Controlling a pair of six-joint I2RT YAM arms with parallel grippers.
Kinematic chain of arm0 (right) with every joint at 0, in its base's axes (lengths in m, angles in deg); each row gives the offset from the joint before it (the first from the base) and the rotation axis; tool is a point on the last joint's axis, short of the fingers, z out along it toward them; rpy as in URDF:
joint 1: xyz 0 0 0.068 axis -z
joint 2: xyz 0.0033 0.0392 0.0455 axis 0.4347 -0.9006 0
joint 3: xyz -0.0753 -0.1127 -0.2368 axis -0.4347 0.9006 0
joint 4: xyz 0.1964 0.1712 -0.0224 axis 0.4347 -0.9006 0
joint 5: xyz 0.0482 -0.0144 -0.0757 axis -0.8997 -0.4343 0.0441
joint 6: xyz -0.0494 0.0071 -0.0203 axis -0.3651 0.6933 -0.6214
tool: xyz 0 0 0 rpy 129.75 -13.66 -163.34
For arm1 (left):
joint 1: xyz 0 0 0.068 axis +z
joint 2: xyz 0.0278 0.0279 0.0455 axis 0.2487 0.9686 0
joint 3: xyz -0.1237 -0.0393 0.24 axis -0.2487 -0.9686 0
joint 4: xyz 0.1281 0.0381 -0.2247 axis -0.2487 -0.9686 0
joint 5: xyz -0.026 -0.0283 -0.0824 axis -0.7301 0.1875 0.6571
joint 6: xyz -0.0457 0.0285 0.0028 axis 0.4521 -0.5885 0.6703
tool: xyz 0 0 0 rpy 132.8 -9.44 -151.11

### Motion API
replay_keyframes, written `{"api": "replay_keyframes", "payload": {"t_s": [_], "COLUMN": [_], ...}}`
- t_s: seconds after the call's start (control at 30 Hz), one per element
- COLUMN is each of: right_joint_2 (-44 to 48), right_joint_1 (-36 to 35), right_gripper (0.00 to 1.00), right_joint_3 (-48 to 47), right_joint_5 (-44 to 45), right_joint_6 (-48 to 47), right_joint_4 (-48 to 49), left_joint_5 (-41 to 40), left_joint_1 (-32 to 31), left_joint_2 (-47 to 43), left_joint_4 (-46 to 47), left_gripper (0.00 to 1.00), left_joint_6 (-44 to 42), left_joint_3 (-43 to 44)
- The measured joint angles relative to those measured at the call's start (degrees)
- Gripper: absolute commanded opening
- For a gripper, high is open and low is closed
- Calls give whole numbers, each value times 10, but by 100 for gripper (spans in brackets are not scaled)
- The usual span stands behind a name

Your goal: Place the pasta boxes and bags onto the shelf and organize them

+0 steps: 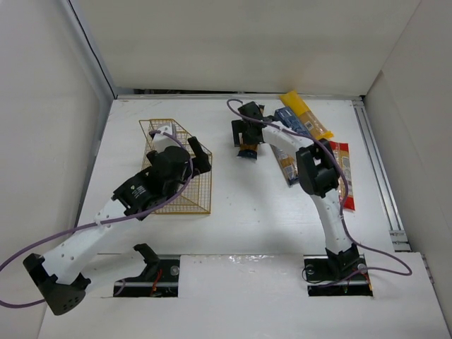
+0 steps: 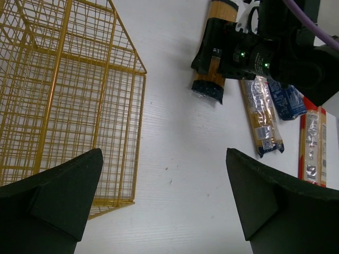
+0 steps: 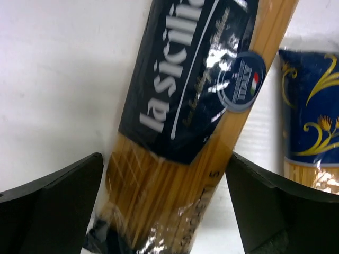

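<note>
White tabletop [image 1: 247,212] with plain walls round it, and all the action is at the far end. Right gripper [image 3: 164,177] is down low with its jaws spread wide, nothing clamped. The orange-yellow spaghetti pack [image 3: 185,106] with the dark blue label lies flat on the table right in the gap between the fingers. It runs slanted across that gap rather than square to it. The near end sits close to the left finger [image 3: 58,201]; whether they touch, I cannot tell.

Trouble spots now. A squeeze on a skewed pack could twist it or let the glossy film slide out. The wrist also seems to sit near one end of a long pack, so I'd expect the far end to droop on a lift. Just beside it on the right lies a dark blue pack [image 3: 312,127], near enough for the right finger [image 3: 280,206] to shove it.

Across the table, the left gripper [image 2: 164,201] hangs released too, gaping over the near corner of the gold wire shelf [image 2: 79,106], well apart from the pack. That arm over the shelf could block the delivery path.
</note>
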Motion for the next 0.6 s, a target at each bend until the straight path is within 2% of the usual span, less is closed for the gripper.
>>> {"api": "replay_keyframes", "payload": {"t_s": [0.1, 0.17, 0.23, 0.27, 0.3, 0.33, 0.47, 0.6], "right_joint_2": [-27, -43, -50, -50, -50, -50, -32, 19], "right_joint_1": [6, 8, 12, 13, 15, 15, 20, 18], "right_gripper": [100, 95, 71, 49, 3, 0, 0, 0], "right_joint_3": [-48, -78, -90, -90, -90, -91, -84, 15], "right_joint_5": [-2, -2, 0, 1, 1, 3, -11, -15], "right_joint_6": [4, 5, 5, 5, 5, 8, -8, -70], "right_joint_4": [-20, -33, -39, -39, -39, -35, -16, 49], "left_joint_5": [0, 0, 0, 0, 0, 0, 0, 3], "left_joint_1": [0, 0, 0, 0, 0, 0, 0, 0], "left_joint_2": [-14, -19, -21, -21, -21, -21, -17, -10], "left_joint_4": [5, 9, 12, 13, 13, 13, 13, 13], "left_gripper": [100, 100, 100, 100, 100, 100, 100, 100], "left_joint_6": [1, 1, 0, 0, -1, -2, -5, -11], "left_joint_3": [-2, -3, -3, -4, -3, -3, -3, -3]}}
